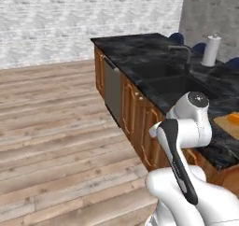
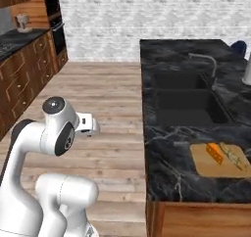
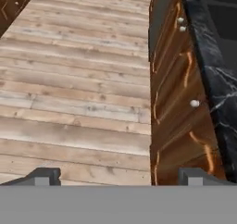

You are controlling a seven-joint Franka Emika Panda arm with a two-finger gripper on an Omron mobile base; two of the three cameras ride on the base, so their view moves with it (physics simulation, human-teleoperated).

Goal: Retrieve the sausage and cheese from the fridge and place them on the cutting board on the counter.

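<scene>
Wooden floor (image 3: 74,102) lay wide and free beside the counter (image 3: 217,93) edge; the tool (image 3: 118,176) hung over it, fingers fully apart, holding nothing.

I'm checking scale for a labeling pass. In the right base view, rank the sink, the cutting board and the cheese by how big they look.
1. The sink, by far the largest; it is also farther away, so truly bigger.
2. The cutting board, on the counter.
3. The cheese, a small orange piece lying on the board.
</scene>
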